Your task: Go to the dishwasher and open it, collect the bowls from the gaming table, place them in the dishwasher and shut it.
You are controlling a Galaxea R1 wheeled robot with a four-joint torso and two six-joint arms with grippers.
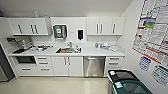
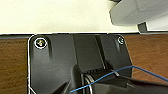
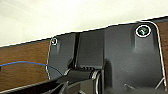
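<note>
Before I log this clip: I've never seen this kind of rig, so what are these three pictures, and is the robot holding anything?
The wide picture comes from a camera high on a wheeled, two-armed robot. It faces a small kitchen: white cabinets, a counter with a sink and some small items too blurred to name, and the dishwasher, the steel-fronted unit under the counter, with its door closed. Two bins stand at the right by a wall of posters.

The other two pictures come from cameras on the robot's wrists. The dark plate with round corner fittings and the blue wire are parts of the robot itself; beyond them lie pale floor and a brown surface. The fingers of each hand cannot be made out, and nothing held can be seen.
</note>
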